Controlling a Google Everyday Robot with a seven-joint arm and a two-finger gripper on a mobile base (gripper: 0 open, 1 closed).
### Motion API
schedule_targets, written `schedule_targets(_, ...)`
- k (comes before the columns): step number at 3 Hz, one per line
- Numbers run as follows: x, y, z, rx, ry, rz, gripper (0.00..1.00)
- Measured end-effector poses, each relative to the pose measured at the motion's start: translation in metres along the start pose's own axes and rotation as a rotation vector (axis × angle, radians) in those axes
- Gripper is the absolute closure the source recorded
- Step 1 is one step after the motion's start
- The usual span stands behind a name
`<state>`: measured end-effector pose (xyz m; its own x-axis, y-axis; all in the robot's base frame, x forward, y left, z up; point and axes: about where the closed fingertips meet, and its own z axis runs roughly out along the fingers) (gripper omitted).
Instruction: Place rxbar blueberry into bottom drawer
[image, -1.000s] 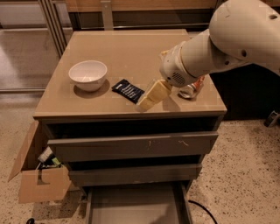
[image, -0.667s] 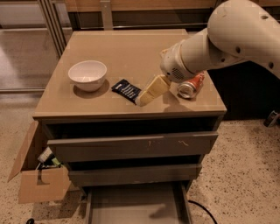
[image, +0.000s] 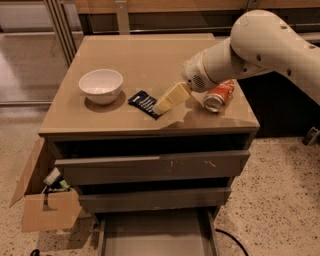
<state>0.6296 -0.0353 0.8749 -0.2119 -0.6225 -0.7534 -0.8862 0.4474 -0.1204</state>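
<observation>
Claw (image: 164, 104) perhaps touching half-hidden rxbar blueberry (image: 142, 101)

gripper (image: 163, 104) hiding rxbar blueberry (image: 142, 102) edge, bottom drawer (image: 156, 236) cropped

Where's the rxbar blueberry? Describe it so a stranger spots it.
Look on the tan cabinet top, near the front edge, between the white bowl and the orange soda can. The rxbar blueberry is the flat navy wrapper with white text, the gripper at its right end; nothing else there is flat and dark.
</observation>
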Motion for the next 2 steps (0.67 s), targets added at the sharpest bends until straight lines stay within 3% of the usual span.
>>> schedule_targets(1, -0.007, 0.006, 0.013, -0.014, -0.007, 0.028, 0.0)
schedule_targets(2, -0.024, 0.025, 0.021, -0.036, -0.005, -0.001, 0.0)
